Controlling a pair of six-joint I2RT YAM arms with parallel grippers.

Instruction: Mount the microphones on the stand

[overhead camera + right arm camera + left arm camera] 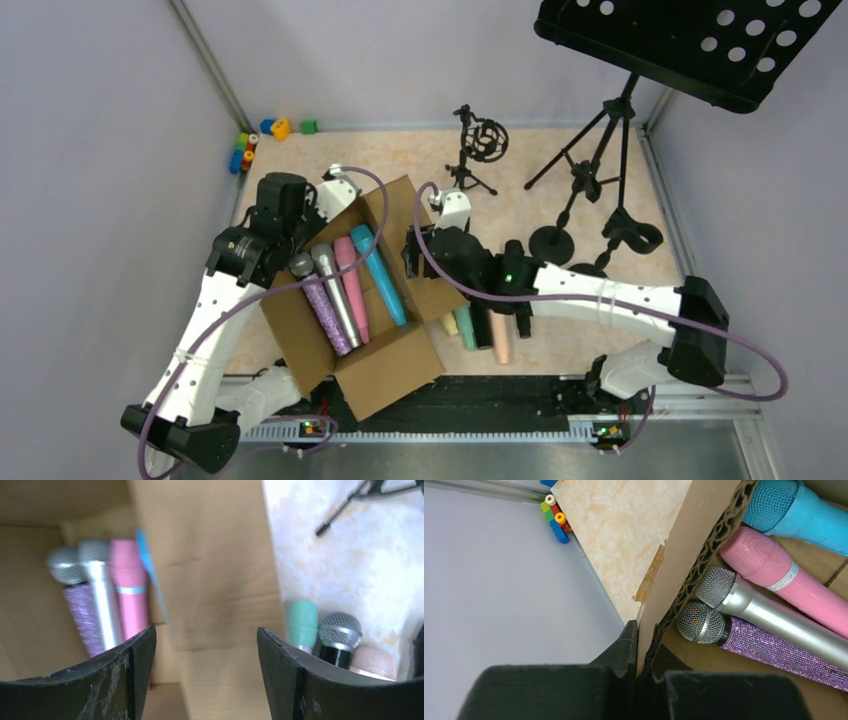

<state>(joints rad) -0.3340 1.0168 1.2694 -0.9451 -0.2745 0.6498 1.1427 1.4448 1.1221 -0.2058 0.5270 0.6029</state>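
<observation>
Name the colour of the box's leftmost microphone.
The microphone is glittery purple, clearest in left wrist view.

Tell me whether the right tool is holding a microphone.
No, the right tool stands open and empty, with the cardboard box beyond it.

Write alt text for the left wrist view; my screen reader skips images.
The left gripper pinches a wall of the brown cardboard box. Inside lie a glittery purple microphone, a silver microphone, a pink microphone and a blue microphone.
</observation>
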